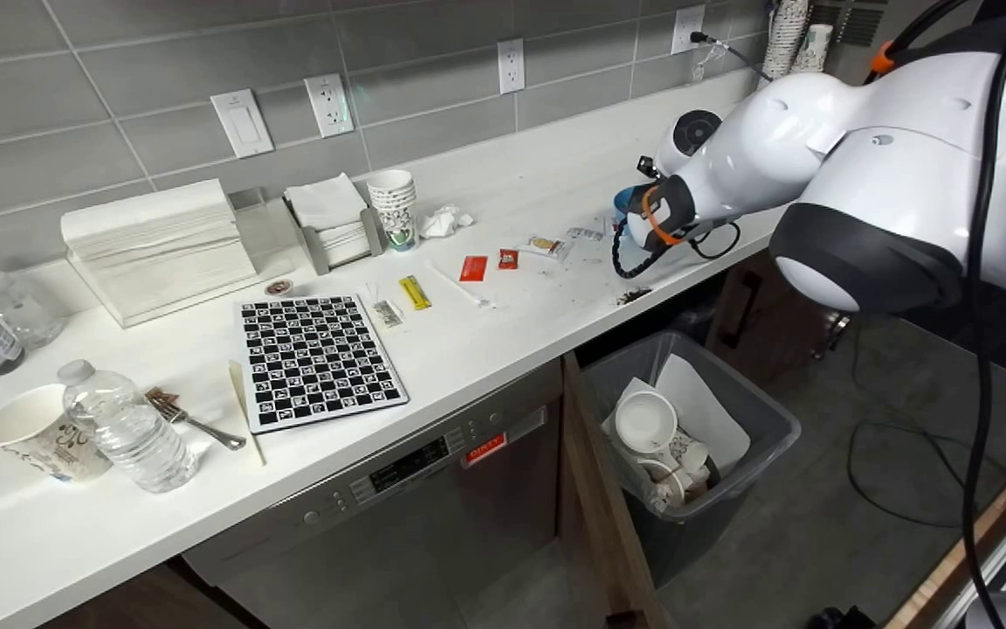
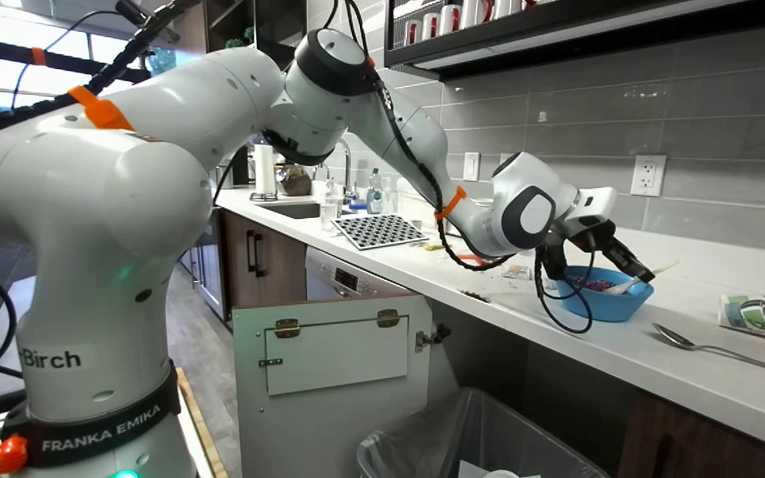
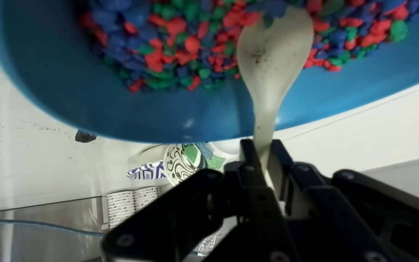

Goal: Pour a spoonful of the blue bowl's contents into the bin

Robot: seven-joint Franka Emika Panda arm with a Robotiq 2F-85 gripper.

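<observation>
The blue bowl (image 2: 611, 304) sits on the counter and shows in both exterior views, largely behind the arm in an exterior view (image 1: 623, 201). Red, green and blue bits (image 3: 180, 47) fill its base. My gripper (image 3: 263, 150) is shut on the handle of a pale plastic spoon (image 3: 273, 62), just outside the bowl's rim. The spoon's head reaches into the bowl, and a few bits overlap its tip. Dark specks mark the otherwise bare head. Below the counter stands the grey bin (image 1: 778, 428), lined with clear plastic and holding white cups and paper.
A metal spoon (image 2: 684, 342) and a patterned paper cup (image 2: 764, 315) lie beside the bowl. The cabinet door (image 2: 336, 352) is swung out next to the bin. Dark crumbs (image 1: 634, 295) mark the counter edge. Farther along are a checkered board (image 1: 320, 358) and a water bottle (image 1: 132, 428).
</observation>
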